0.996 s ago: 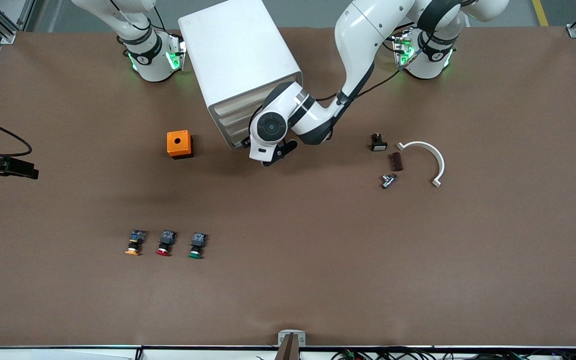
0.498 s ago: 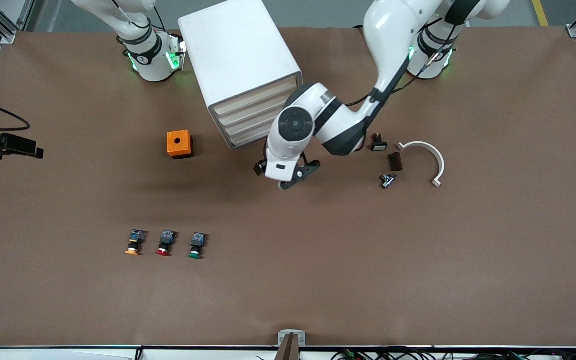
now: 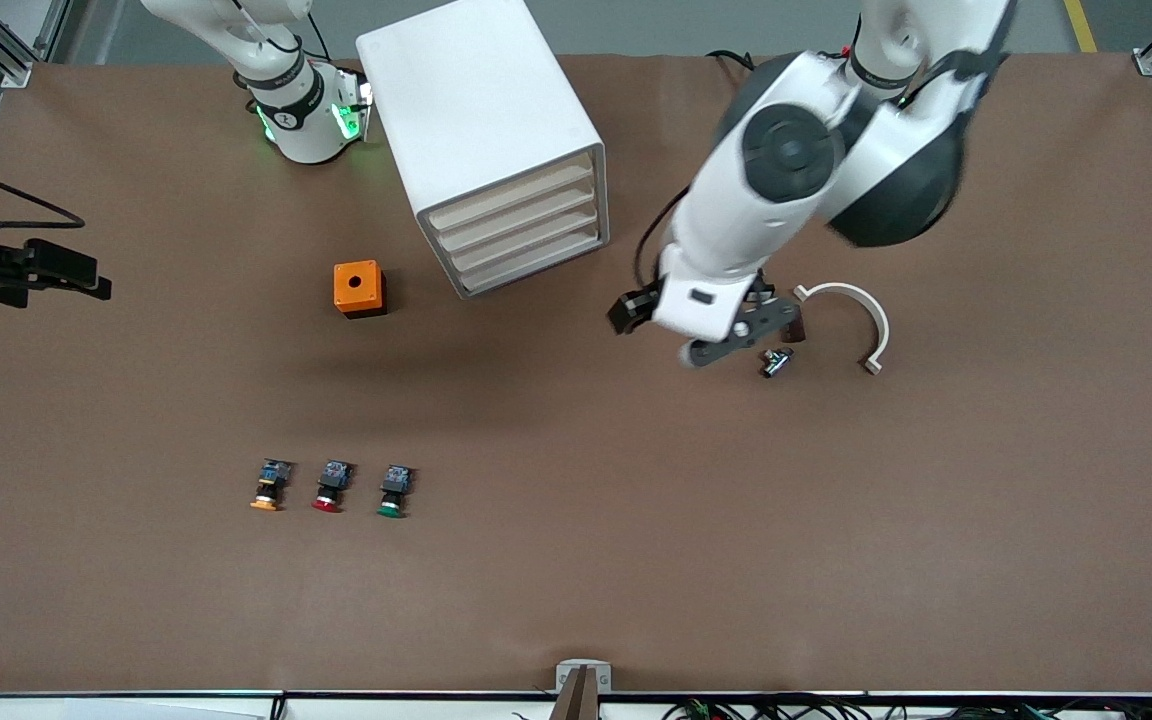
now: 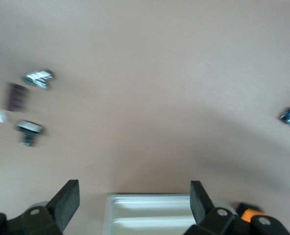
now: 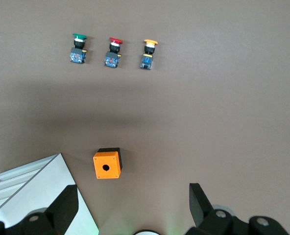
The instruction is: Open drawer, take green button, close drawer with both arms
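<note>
Both grippers empty and wide open, all four cabinet drawers shut, green button out on the table

The left gripper [image 3: 701,335] hangs over the small parts beside the white curved bracket [image 3: 861,315], jaws spread with nothing between them; the right gripper [image 3: 86,285] waits at the right arm's end of the table, fingers apart in its wrist view. The cabinet [image 3: 481,130] shows four cream drawer fronts flush; the drawer [image 3: 526,245] to open is likely among these. The green button [image 3: 392,492] sits nearer the camera, beside the red button [image 3: 332,487] and orange button [image 3: 270,485]. To open cleanly, I'd square the fingers on a drawer lip and pull straight out
</note>
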Available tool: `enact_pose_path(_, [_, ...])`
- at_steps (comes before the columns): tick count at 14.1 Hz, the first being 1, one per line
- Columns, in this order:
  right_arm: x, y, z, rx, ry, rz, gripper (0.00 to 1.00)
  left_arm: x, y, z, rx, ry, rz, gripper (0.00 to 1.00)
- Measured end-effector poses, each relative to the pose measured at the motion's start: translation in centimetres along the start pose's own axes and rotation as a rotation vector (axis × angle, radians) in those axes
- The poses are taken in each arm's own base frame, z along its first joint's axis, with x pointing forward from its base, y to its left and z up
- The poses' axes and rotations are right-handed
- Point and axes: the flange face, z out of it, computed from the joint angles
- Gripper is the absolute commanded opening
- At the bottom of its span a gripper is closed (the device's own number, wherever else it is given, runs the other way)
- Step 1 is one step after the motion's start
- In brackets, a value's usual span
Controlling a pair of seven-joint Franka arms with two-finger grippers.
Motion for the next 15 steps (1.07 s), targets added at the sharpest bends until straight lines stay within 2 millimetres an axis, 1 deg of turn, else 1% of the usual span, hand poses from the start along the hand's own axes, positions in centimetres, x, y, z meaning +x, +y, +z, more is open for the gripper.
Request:
enact_pose_path(2, [-0.4,1.4,-1.0,-0.002,0.035,0.025,1.00,1.6,-5.5,-4.8,0.048,-0.028,0.108,0.99])
enact_pose_path(3, [-0.6,2.2,-1.4,-0.003,0.053,0.036,1.00,2.6,-8.1,-6.7,0.057,-0.036,0.148,0.99])
enact_pose_path(4, [-0.8,2.8,-1.7,-0.008,0.063,0.044,1.00,4.0,-10.7,-8.3,0.060,-0.034,0.177,0.99])
enact_pose_path(5, [-0.9,3.1,-1.9,-0.027,0.068,0.048,1.00,5.4,-12.9,-9.2,0.066,-0.027,0.196,0.99])
enact_pose_path(6, [-0.9,3.3,-1.8,-0.054,0.076,0.050,1.00,6.9,-14.8,-9.6,0.076,-0.021,0.214,0.99])
enact_pose_path(7, [-0.8,3.3,-1.6,-0.071,0.084,0.049,1.00,8.2,-16.4,-9.6,0.085,-0.023,0.235,0.99])
enact_pose_path(9, [-1.1,3.3,-0.8,-0.085,0.114,0.049,1.00,10.6,-19.4,-9.0,0.096,-0.041,0.287,0.99])
enact_pose_path(11, [-2.6,3.3,0.5,-0.085,0.138,0.062,1.00,12.7,-22.6,-8.8,0.098,-0.057,0.347,0.99])
enact_pose_path(13, [-4.4,3.1,1.3,-0.082,0.137,0.074,1.00,13.9,-25.7,-9.2,0.111,-0.055,0.381,0.99])
enact_pose_path(15, [-5.3,3.0,1.5,-0.078,0.139,0.079,1.00,14.2,-28.6,-9.8,0.110,-0.046,0.396,0.99])
